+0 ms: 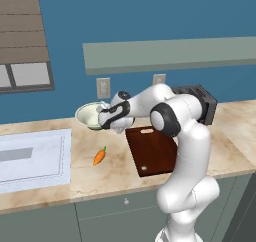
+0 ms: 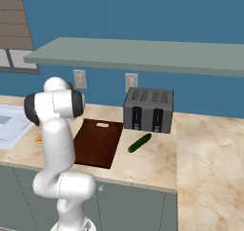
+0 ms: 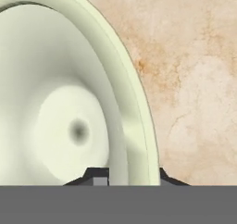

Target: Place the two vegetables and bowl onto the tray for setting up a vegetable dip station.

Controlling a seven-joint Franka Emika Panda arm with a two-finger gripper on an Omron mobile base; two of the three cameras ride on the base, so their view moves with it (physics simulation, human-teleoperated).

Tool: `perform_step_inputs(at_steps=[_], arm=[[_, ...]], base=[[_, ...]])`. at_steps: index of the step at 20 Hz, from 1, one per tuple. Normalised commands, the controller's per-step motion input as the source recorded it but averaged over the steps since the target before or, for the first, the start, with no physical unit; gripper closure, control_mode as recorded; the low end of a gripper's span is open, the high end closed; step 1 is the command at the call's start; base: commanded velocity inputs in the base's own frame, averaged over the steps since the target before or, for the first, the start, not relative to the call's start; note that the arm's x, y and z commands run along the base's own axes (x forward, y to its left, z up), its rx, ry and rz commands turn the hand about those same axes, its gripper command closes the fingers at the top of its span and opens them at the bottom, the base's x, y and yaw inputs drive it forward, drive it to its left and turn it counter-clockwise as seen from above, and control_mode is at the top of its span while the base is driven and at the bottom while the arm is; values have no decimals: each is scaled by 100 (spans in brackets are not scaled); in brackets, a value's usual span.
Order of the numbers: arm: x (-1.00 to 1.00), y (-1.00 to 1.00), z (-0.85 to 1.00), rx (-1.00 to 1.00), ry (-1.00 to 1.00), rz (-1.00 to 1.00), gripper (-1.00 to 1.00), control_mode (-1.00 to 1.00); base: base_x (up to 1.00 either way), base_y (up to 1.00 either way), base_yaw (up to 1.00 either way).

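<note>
The pale green-white bowl (image 1: 89, 115) stands on the counter near the back wall, left of the tray (image 1: 152, 148). My gripper (image 1: 103, 117) reaches down onto its right rim. In the hand view the bowl (image 3: 60, 102) is seen close up, and my gripper (image 3: 132, 177) straddles its wall, one fingertip (image 3: 97, 174) inside and the other outside, both pressed against it. The orange carrot (image 1: 99, 156) lies on the counter in front of the bowl. The dark green cucumber (image 2: 139, 142) lies right of the reddish-brown tray (image 2: 97, 141), in front of the toaster. Nothing rests on the tray.
A white sink area (image 1: 35, 156) takes up the counter's left end. The grey toaster (image 2: 148, 110) stands at the back, right of the tray. A long shelf (image 1: 170, 53) hangs above the counter. Bare marble counter (image 2: 205, 149) stretches to the right.
</note>
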Motion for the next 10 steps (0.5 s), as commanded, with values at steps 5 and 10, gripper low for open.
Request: perform_step_inputs(at_steps=[5,10], arm=[[-16,-4,19,0,-9,-2,100,-100],[-29,-5,22,2,-13,-5,100,-100]], base=[[0,0,0],[0,0,0]])
